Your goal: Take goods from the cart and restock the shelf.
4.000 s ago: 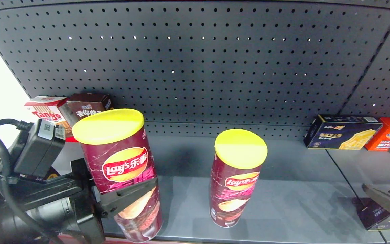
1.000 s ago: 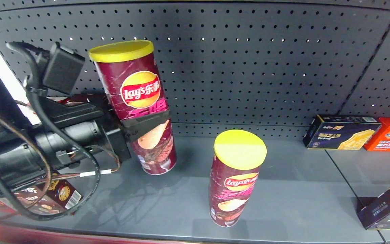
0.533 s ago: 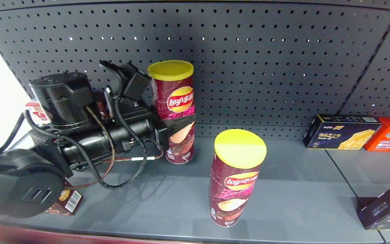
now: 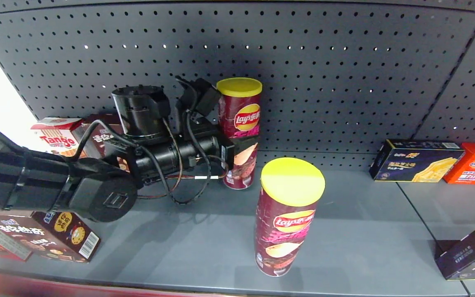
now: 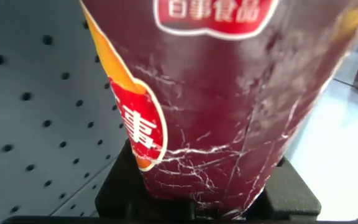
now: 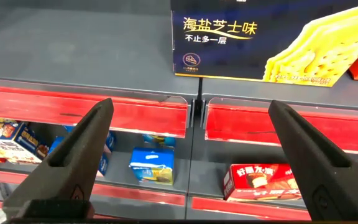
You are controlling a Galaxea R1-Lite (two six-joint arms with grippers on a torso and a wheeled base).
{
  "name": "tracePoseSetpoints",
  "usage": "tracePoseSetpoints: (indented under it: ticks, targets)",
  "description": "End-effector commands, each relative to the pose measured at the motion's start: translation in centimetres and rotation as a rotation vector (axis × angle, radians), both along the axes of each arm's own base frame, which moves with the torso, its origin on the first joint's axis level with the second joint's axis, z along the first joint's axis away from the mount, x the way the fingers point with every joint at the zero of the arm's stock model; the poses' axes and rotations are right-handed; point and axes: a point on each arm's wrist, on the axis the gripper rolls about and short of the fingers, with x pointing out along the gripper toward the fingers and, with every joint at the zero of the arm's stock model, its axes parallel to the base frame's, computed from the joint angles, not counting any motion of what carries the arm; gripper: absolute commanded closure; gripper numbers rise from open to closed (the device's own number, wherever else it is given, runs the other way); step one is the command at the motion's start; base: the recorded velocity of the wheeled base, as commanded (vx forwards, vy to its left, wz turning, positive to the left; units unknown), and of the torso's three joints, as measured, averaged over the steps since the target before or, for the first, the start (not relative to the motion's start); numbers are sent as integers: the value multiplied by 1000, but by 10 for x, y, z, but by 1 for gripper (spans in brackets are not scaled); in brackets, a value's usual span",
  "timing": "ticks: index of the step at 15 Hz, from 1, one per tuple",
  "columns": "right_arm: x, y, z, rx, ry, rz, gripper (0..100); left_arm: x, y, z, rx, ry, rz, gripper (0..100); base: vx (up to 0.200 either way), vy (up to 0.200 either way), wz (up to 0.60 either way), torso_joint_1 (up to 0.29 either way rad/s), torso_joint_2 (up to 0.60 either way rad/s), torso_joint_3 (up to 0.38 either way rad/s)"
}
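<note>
Grip on the chip tube (image 4: 239,119) was firm: the left gripper (image 4: 242,149) had its flat black fingers clamped on the tube a little below mid-height, w/ the arm lying approx. horizontal above the shelf (image 4: 365,231). The tube was a tall cylinder, dark red and glossy, w/ a smooth yellow lid. It stood upright at the back of the shelf, just beside the perforated grey back panel (image 4: 303,62). Its base was on the shelf surface or just above it; I could not tell which. In the left wrist view the tube (image 5: 216,112) showed fine white crease lines in its wrapper, like cracked film, and the left gripper (image 5: 204,208) pressed on it from both sides.

A second tube (image 4: 289,214), same shape and colours, stood upright nearer the front edge, apart from the first one.

The right gripper (image 6: 190,106) was spread wide: two matte black wedge-shaped fingers w/ nothing between them, in front of red price rails (image 6: 129,115). Rectangular cartons lay on the shelf: a navy box (image 4: 417,161) and an orange box (image 4: 474,163) at right rear, and a brown box (image 4: 56,239) at front left.
</note>
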Motion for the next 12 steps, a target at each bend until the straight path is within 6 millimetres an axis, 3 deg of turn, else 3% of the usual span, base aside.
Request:
tracePoseSetpoints:
  ticks: [1, 3, 12]
  targets:
    - [0, 0, 0, 0, 2, 1, 0, 6, -6, -7, 6, 13, -10, 100, 0, 0, 0, 0, 0, 0]
    - [0, 0, 0, -1, 4, 1, 0, 7, -7, -8, 3, 13, -113, 100, 0, 0, 0, 0, 0, 0]
    - [0, 0, 0, -1, 4, 1, 0, 26, -21, -21, 7, 21, -170, 100, 0, 0, 0, 0, 0, 0]
